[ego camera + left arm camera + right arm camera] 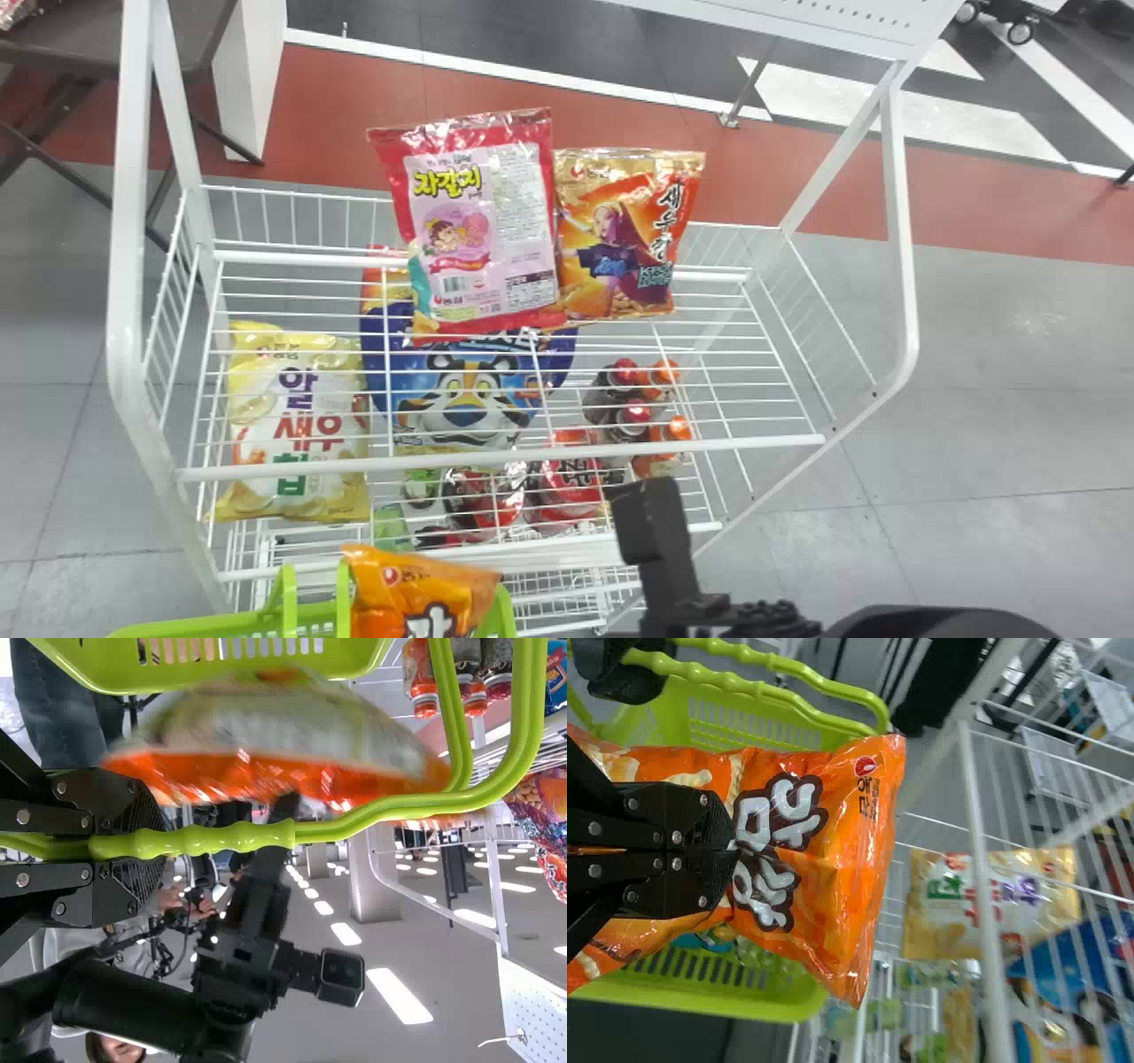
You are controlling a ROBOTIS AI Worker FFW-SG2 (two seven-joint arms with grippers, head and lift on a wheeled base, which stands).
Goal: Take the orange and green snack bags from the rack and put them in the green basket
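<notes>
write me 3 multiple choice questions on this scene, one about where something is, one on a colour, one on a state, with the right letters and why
1. Where is the yellow and white bag?
a) on the floor
b) on a chair
c) on the rack

2. What is the main colour of the bag with the tiger face?
a) blue
b) pink
c) green

3. How are the right jaws?
a) open, holding nothing
b) shut on the orange bag
c) shut on a red bottle

Key:
1 c: in the head view, the rack's white front bar crosses this bag at the left end.
2 a: in the head view, blue surrounds the tiger's face.
3 b: in the right wrist view, the orange bag is pinched between them.
</notes>
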